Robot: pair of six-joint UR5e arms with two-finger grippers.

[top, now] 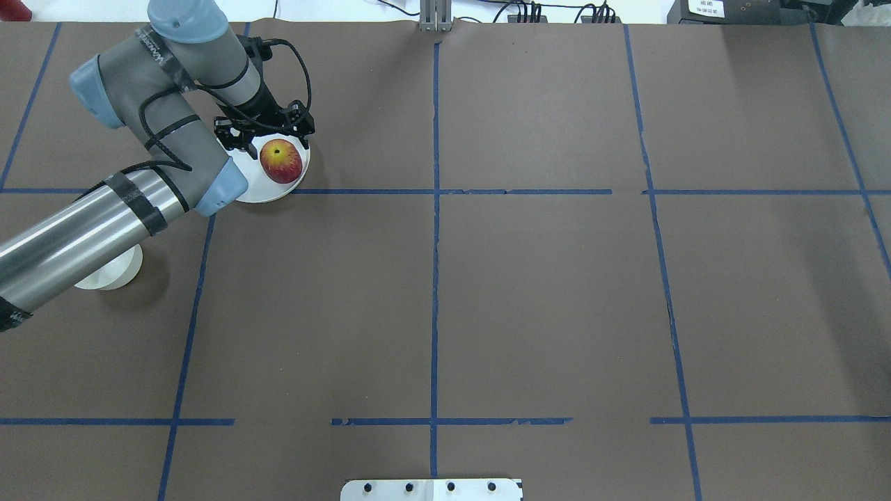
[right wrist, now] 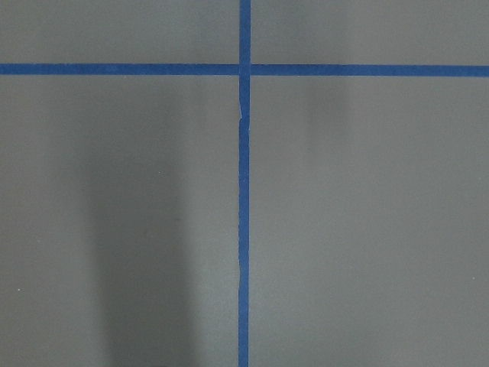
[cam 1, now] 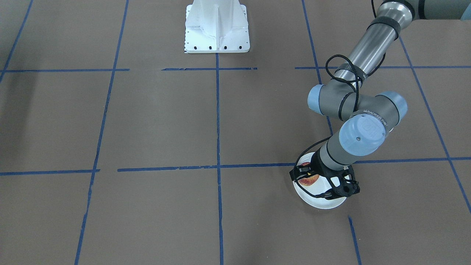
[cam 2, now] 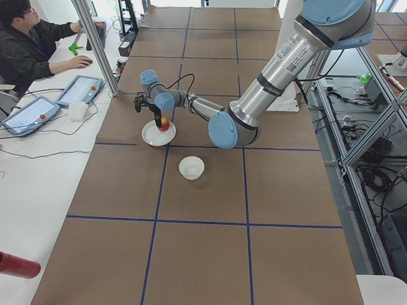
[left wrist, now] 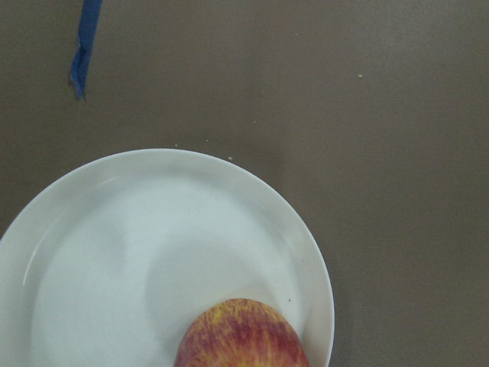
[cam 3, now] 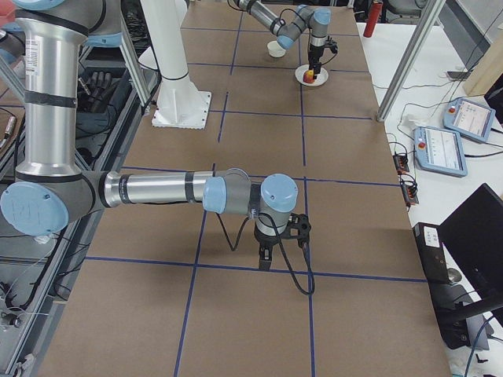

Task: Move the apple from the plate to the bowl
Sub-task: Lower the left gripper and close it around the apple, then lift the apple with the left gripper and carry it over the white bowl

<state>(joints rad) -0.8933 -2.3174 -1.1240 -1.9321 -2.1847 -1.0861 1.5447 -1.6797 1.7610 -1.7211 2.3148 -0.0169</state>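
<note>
The red and yellow apple (top: pixel 281 160) lies on the white plate (top: pixel 259 189) at the far left of the table. My left gripper (top: pixel 268 138) hangs just over the plate next to the apple and looks open, with nothing in it. In the front-facing view the gripper (cam 1: pixel 304 173) partly covers the apple (cam 1: pixel 309 180) on the plate (cam 1: pixel 321 201). The left wrist view shows the apple's top (left wrist: pixel 241 336) at the lower edge and the plate (left wrist: pixel 107 245), but no fingers. The off-white bowl (cam 2: pixel 191 168) stands near the plate, half hidden under my left arm in the overhead view (top: pixel 115 273). My right gripper (cam 3: pixel 266 258) hovers low over bare table far from them; I cannot tell whether it is open.
The brown table is marked by blue tape lines (top: pixel 435 209). The white robot base (cam 1: pixel 217 27) stands at the table's middle edge. A person sits at a side desk (cam 2: pixel 32 38) beyond the plate's end of the table.
</note>
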